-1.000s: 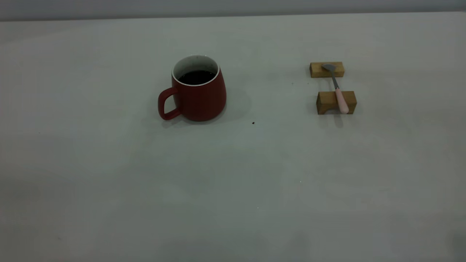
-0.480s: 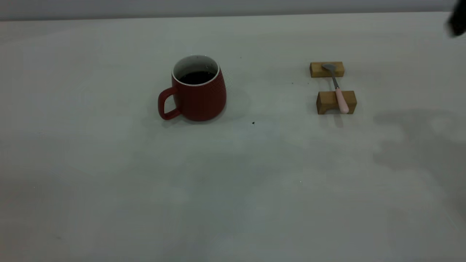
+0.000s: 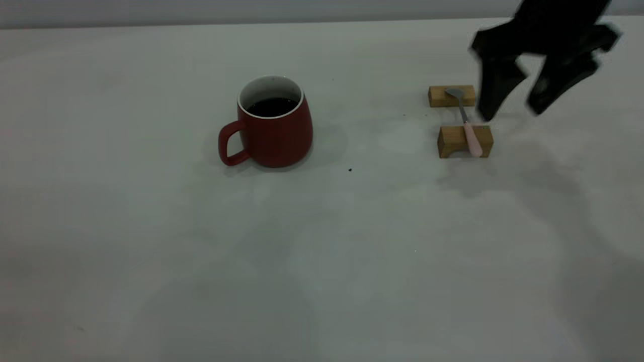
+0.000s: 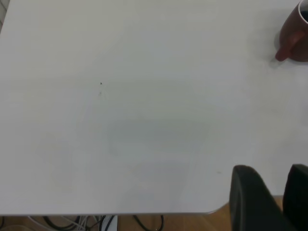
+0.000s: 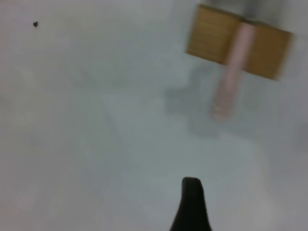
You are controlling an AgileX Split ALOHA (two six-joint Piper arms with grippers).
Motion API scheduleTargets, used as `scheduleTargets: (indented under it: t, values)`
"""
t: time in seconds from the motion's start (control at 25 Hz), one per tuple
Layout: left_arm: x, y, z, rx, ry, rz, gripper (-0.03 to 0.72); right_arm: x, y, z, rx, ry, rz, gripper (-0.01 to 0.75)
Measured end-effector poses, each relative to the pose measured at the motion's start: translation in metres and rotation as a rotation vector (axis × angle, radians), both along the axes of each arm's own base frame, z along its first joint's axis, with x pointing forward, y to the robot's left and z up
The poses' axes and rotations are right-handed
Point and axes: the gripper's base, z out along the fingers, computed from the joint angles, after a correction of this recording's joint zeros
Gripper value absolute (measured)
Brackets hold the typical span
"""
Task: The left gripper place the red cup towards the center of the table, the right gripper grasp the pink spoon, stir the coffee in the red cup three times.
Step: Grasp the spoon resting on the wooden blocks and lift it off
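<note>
The red cup stands upright on the table, left of centre in the exterior view, loop handle toward that view's left, w/ dark coffee inside below the white rim; nothing touches it. Well to its right the pink spoon lies across two wooden blocks – grey bowl on the far block, pink handle over the near one, its end sticking out past the block's front (the right wrist view shows that overhang plainly, handle resting on the block top). The right gripper hangs above the table just right of the spoon, near the far block, jaws spread wide, two black fingers pointing down and apart, holding nothing; it isn't touching spoon or blocks. One fingertip shows in its own wrist view. A tiny dark speck sits on the table between cup and blocks. The left gripper shows only in the left wrist view – over the table's edge, far from the cup, fingers a little apart, w/ nothing between them.
</note>
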Motion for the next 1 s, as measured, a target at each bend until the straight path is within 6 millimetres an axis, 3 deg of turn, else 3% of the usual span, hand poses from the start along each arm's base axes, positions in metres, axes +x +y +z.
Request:
scheduleTargets:
  t: [0.24, 0.6, 1.0]
  values:
    - [0.000, 0.000, 0.000, 0.001, 0.000, 0.000, 0.241, 0.008, 0.020, -0.010, 0.001, -0.006, 0.023, 0.674]
    - [0.000, 0.000, 0.000, 0.001, 0.000, 0.000, 0.242, 0.011, 0.019, -0.040, -0.015, -0.013, 0.006, 0.667]
    - [0.000, 0.000, 0.000, 0.001, 0.000, 0.000, 0.243, 0.015, 0.015, -0.044, -0.057, -0.052, -0.010, 0.658]
